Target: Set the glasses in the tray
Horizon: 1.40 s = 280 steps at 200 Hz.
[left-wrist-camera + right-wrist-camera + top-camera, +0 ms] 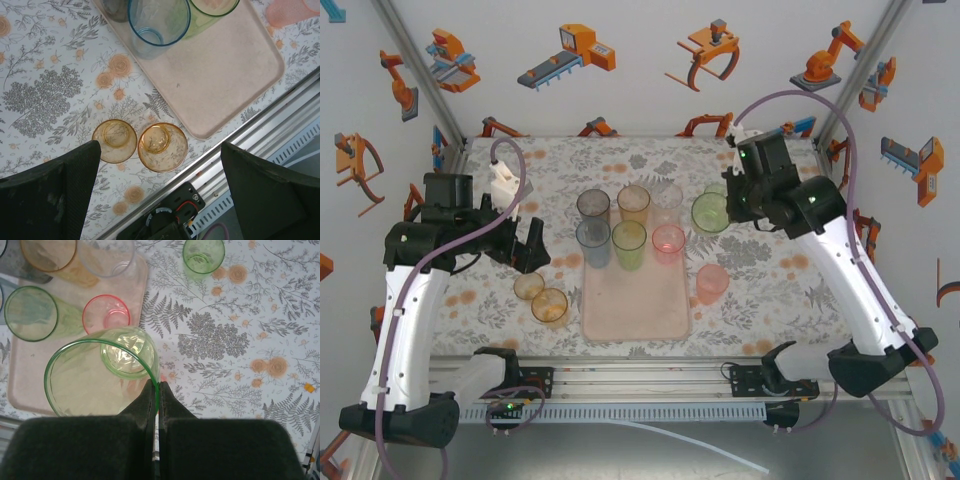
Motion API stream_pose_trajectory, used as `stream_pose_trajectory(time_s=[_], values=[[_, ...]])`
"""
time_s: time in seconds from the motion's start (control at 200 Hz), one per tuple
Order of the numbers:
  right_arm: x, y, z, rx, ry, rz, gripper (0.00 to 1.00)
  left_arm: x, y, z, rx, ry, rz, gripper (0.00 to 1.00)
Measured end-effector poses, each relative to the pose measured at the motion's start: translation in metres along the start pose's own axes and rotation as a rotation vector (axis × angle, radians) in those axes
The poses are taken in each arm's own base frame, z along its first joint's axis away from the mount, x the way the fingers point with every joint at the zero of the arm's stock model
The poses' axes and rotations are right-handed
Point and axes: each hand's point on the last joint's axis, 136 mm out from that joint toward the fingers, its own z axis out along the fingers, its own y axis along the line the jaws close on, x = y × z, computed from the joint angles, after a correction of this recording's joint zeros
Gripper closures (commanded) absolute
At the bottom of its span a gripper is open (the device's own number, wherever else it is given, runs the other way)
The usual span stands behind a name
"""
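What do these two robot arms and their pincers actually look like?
The left arm and right arm have glossy white shells with black joints and bases. A mauve cable loops along each. The left gripper and right gripper have blocky matt black fingers.

Even, bright white light falls from overhead across the worktop [765, 262], leaving only faint, soft shadows under the glasses [629, 240] and on the pink tray [635, 300]. The overhead picture is fairly sharp at centre but coarse, and the white walls [650, 100] wash pale. In the left wrist view, the dark fingers [50, 200] of the left tool [160, 147] sit close to the lens, blurred and nearly black, while the metal rail [280, 125] catches a pale sheen. In the right wrist view, the right tool [155, 390] is a soft black mass. The green glass [95, 375] it pinches looms large, its rim softened, with white glints in its base. The worktop's floral pattern behind is crisp.
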Motion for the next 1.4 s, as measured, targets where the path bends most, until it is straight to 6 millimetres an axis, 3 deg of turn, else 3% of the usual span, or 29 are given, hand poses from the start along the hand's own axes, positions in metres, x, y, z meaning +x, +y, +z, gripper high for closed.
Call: stream_pose_trajectory(time_s=[0.345,0.521,0.846,1.092,1.402], values=[[0.016,0.068,-0.013,-0.09,-0.006,-0.105,1.0,0.001,0.004,0.003,-0.015,-0.002,-0.021,0.03],[0.032,0.109,-0.01,-0.129,0.019,-0.172,1.0,0.004,0.011,0.005,-0.041,0.003,-0.053,0.03],[0.055,0.16,-0.005,-0.197,0.027,-0.192,1.0,0.004,0.026,-0.012,-0.127,-0.047,-0.109,0.03],[0.071,0.193,0.017,-0.198,0.059,-0.209,1.0,0.005,0.035,-0.015,-0.152,-0.062,-0.159,0.03],[0.094,0.227,0.044,-0.2,0.096,-0.22,1.0,0.004,0.027,-0.021,-0.135,-0.093,-0.148,0.03]])
